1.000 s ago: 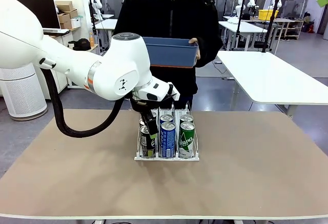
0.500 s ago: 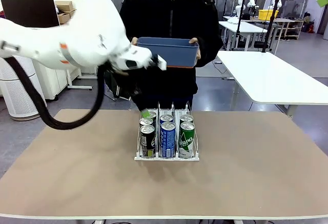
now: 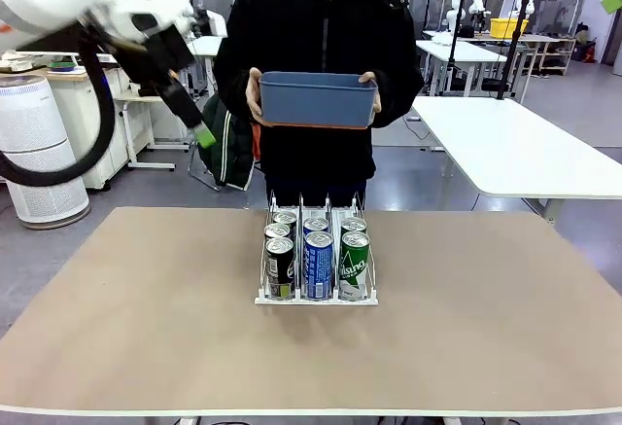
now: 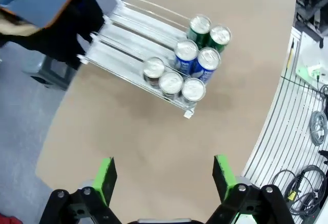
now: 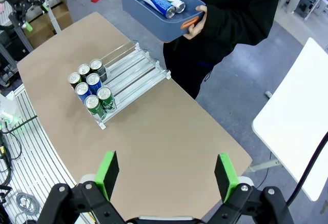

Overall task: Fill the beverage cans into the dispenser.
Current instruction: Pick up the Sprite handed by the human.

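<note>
Left gripper [image 4: 164, 175] is wide open and holds nothing. It hangs high over the tabletop [image 4: 128, 147], up and off to one side of the dispenser [image 4: 130, 37], well apart from it. Far below it, seven beverage cans [image 4: 186, 49] stand at one end of the dispenser. Three black ones are in one lane, two blue ones in the middle lane, and two green ones in the last lane. Right gripper [image 5: 166, 175] is wide open too, with nothing in it, high above the tabletop. Far ahead of it a person holds a blue tub [image 5: 148, 19] with both hands, just past the dispenser's bare end. Two more cans [image 5: 160, 4] lie in the tub, one blue and one green.
</note>
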`<state>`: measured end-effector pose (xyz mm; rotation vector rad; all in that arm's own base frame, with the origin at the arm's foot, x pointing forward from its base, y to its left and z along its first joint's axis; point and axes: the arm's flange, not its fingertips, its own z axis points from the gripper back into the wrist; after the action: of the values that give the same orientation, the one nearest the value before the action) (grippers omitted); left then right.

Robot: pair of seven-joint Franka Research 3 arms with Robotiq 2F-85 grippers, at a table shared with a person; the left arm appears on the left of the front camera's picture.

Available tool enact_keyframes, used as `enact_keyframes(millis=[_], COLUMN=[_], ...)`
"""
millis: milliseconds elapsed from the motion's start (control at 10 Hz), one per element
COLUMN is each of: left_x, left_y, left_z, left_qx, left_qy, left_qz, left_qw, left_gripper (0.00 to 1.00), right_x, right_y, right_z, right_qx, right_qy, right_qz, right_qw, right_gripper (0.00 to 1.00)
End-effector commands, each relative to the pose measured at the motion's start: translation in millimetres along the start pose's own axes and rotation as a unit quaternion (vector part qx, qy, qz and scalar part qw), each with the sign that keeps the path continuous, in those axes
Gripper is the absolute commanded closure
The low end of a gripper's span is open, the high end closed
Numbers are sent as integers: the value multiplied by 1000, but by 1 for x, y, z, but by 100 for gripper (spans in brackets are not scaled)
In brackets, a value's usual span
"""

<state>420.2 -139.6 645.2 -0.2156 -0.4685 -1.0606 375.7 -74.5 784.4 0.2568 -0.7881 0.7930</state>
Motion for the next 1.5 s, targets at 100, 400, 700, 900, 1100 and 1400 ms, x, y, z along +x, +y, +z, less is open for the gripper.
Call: enact_keyframes(millis=[100, 400, 700, 900, 1100, 1400], left_x=[5, 8, 9, 9, 11, 9], left_y=[12, 6, 13, 13, 13, 8], left_z=[62, 83, 90, 90, 91, 108], left_qx=[35, 64, 56, 56, 58, 96], left_qy=[-30, -38, -47, -47, -46, -87], left_qz=[13, -1, 7, 7, 4, 67], left_qw=[999, 997, 997, 997, 997, 989], left_gripper=[0, 0, 0, 0, 0, 0], right_x=[0, 0, 0, 0, 0, 0], right_y=[2, 2, 2, 2, 2, 2], right_z=[-2, -2, -2, -2, -2, -2], right_qx=[6, 6, 6, 6, 6, 6], right_qy=[-6, -6, -6, -6, -6, -6], right_qz=[2, 2, 2, 2, 2, 2], right_qw=[1000, 1000, 1000, 1000, 1000, 1000], right_gripper=[0, 0, 0, 0, 0, 0])
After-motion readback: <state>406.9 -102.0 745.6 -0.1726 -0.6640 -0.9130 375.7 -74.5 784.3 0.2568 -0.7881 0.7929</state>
